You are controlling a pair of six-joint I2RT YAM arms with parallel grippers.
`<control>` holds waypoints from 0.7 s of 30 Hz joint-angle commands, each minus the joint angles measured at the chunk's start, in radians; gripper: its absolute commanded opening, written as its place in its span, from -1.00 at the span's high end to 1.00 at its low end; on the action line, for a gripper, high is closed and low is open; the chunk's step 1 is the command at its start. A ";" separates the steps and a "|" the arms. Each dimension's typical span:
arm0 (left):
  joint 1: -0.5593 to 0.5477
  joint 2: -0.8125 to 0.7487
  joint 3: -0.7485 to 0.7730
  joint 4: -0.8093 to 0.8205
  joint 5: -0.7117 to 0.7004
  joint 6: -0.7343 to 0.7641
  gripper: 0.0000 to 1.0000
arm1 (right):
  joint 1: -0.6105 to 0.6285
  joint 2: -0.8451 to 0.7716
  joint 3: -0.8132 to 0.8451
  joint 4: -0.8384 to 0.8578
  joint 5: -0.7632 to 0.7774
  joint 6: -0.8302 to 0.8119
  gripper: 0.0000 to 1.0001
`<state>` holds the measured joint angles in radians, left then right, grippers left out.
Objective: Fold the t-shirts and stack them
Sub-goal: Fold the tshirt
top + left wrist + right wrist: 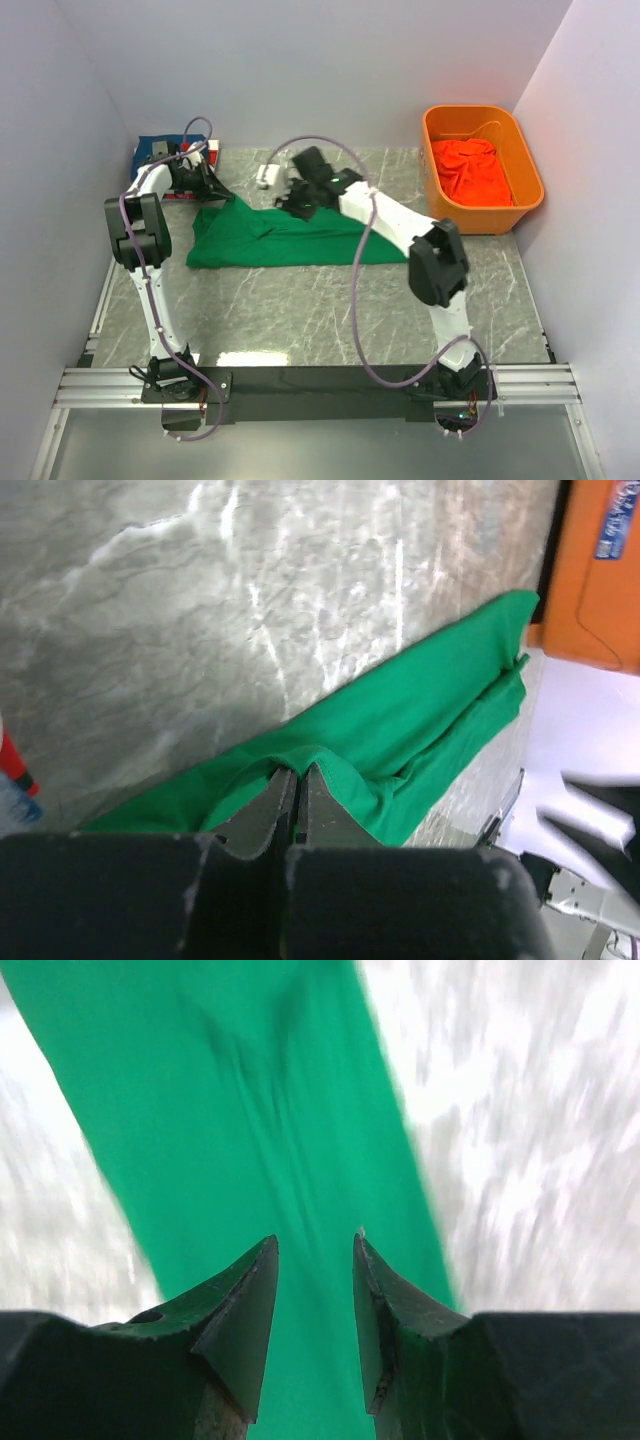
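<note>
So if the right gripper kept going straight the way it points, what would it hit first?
The green t-shirt. The right gripper is open and points straight at the cloth, though the blur leaves the distance unclear.

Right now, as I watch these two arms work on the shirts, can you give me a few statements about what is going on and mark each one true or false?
1. The left pincer is shut on a fold of the green t-shirt. True.
2. The right pincer is clamped on the green t-shirt. False: its jaws stand open above the cloth.
3. The orange bin holds an orange-red t-shirt. True.
4. The green t-shirt lies inside the orange bin. False: it lies on the table, left of the bin.
</note>
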<state>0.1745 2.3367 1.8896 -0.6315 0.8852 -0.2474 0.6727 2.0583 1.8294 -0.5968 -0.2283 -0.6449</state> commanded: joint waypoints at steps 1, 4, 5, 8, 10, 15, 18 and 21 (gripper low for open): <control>-0.006 -0.019 -0.006 0.021 -0.058 -0.042 0.97 | 0.069 0.092 0.126 0.092 -0.005 -0.025 0.12; -0.006 -0.022 -0.007 0.013 -0.080 -0.056 0.84 | 0.113 0.163 0.194 0.088 -0.014 -0.045 0.03; -0.004 -0.014 0.000 0.009 -0.081 -0.058 0.81 | 0.132 0.175 0.200 0.092 -0.017 -0.056 0.02; -0.004 -0.004 0.011 -0.005 -0.084 -0.061 0.80 | 0.172 0.221 0.217 0.104 -0.013 -0.074 0.02; -0.004 0.000 0.016 -0.007 -0.089 -0.062 0.80 | 0.182 0.255 0.238 0.117 -0.003 -0.075 0.02; -0.004 -0.004 0.012 -0.014 -0.088 -0.041 0.81 | 0.197 0.328 0.283 0.149 0.024 -0.075 0.02; -0.004 -0.005 0.003 -0.011 -0.084 -0.035 0.81 | 0.200 0.359 0.295 0.166 0.050 -0.094 0.00; -0.004 -0.002 0.003 -0.014 -0.077 -0.033 0.82 | 0.206 0.382 0.303 0.183 0.075 -0.108 0.00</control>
<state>0.1722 2.3367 1.8843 -0.6445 0.8055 -0.2913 0.8726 2.4271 2.0796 -0.4820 -0.1905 -0.7261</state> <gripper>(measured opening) 0.096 0.499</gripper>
